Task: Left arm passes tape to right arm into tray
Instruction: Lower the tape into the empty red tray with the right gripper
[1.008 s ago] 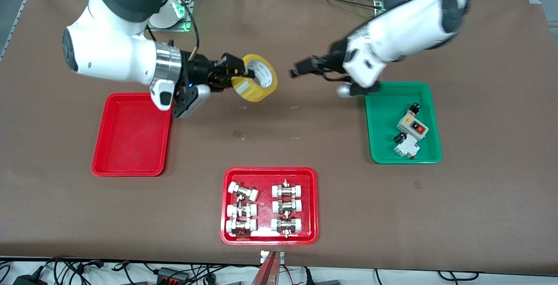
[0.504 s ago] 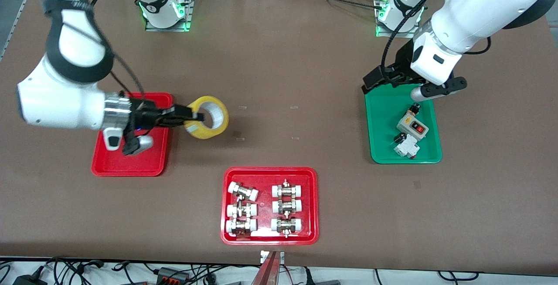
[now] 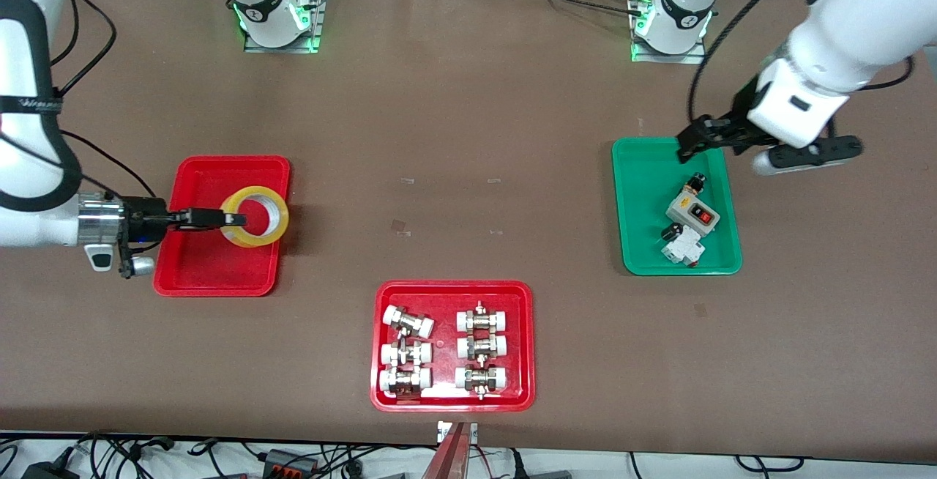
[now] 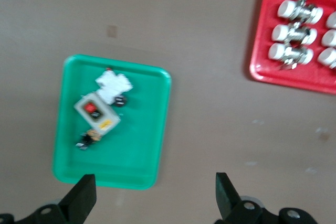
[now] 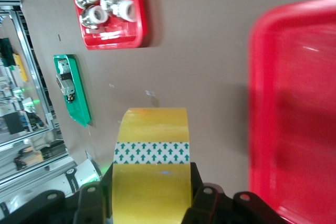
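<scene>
Right arm [image 3: 29, 201]: reaches in from the right arm's end of the counter [image 3: 454, 135], its silver wrist band beside the plain red tray [image 3: 212, 274].
Right pincer [image 3: 223, 220]: over the plain red tray, clenched on the wall of the tape.
Tape [image 3: 255, 216]: yellow roll held over the plain red tray, its open core facing up in the front view; the right wrist view shows a band of green arrows across its yellow face [image 5: 151, 152].
Fittings tray [image 3: 452, 288]: wider red tray nearest the front camera, holding six white-capped metal fittings [image 3: 443, 351] in two rows.
Green tray [image 3: 644, 201]: toward the left arm's end, holding a grey switch box [image 3: 692, 214] with a red button and smaller parts.
Left pincer [image 3: 694, 140]: over the rim of the green tray, released, fingers [image 4: 80, 199] spread wide and holding nothing.
Left arm [image 3: 834, 32]: raised over the counter beside the green tray.
</scene>
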Motion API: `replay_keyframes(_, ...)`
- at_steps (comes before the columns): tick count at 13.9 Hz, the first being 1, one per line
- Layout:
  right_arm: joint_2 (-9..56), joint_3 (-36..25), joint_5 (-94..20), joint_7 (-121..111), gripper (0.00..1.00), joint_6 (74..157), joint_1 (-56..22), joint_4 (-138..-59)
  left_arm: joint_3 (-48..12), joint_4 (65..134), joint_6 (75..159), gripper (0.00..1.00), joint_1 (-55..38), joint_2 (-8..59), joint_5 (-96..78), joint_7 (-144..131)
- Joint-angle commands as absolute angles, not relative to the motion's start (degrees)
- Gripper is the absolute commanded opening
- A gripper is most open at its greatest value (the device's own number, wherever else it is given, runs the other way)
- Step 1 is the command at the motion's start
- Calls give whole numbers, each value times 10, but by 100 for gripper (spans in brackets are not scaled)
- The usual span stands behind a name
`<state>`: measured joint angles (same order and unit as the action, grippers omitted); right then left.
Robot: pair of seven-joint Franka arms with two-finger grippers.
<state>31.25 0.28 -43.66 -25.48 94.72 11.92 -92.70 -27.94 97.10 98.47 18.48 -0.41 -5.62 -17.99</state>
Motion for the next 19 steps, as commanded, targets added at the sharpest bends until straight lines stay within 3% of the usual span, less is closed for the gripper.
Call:
replay_keyframes(1,346,16,-422,-332,30,922,181,-924,-167,981,950,100,135,-48,-48,-68)
replay_keyframes(3,373,16,-417,-370,30,922,208,-924,-110,983,950,100,119,-57,-47,7)
replay_keyframes(6,406,16,-417,-392,30,915,218,-924,21,978,953,100,11,-58,0,30)
replay_keyframes(16,437,16,-427,-419,30,958,220,-918,21,955,920,100,10,-54,-6,22)
replay_keyframes(19,449,17,-431,-419,33,959,222,-917,22,914,914,100,10,-37,1,25)
